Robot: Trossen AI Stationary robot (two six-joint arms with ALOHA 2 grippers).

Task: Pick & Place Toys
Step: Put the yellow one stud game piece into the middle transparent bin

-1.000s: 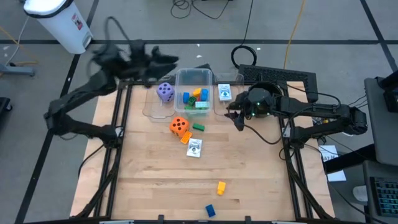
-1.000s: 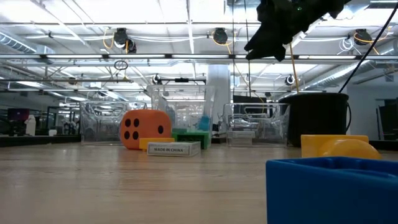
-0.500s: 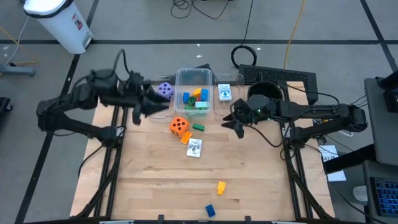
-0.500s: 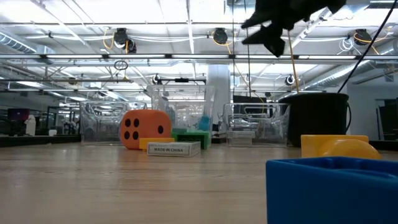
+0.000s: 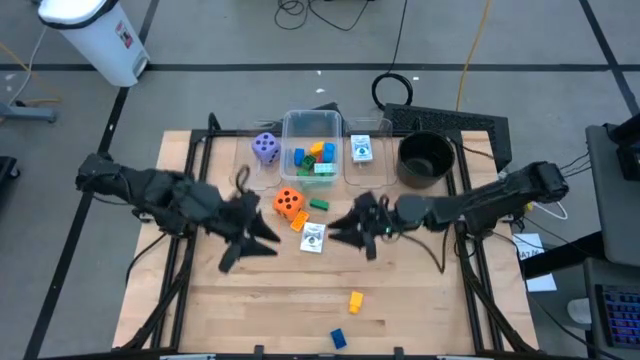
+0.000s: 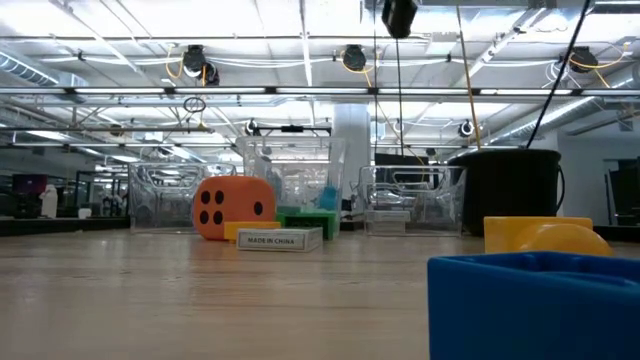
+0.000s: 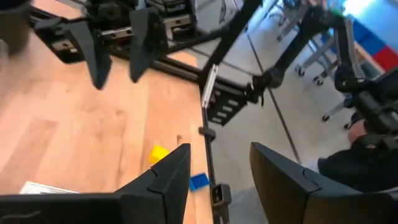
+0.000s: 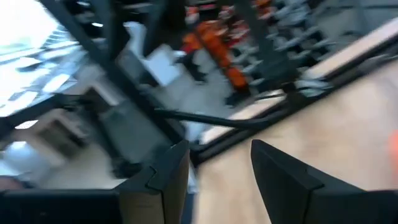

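Note:
An orange die (image 5: 288,203), a green block (image 5: 318,205) and a white card (image 5: 313,238) lie on the wooden table's middle. A yellow block (image 5: 355,300) and a blue block (image 5: 338,338) lie near the front edge. A purple die (image 5: 265,147), several blocks (image 5: 312,158) and another card (image 5: 361,150) sit in clear tubs at the back. My left gripper (image 5: 262,238) hovers left of the card, open and empty (image 7: 217,180). My right gripper (image 5: 345,232) hovers right of the card, open and empty (image 8: 217,180).
A black round pot (image 5: 424,158) stands at the back right beside the tubs. Dark frame rails (image 5: 190,230) run along the table's left and right sides. Bare wood (image 5: 250,310) lies at the near left. In the low view the blue block (image 6: 530,300) fills the near right.
My left gripper has swung from beyond the table's far left corner toward the near edge and the middle, sinking, and now points at the card. My right gripper has swung from beside the black pot toward the table's left and near edge, up to the card.

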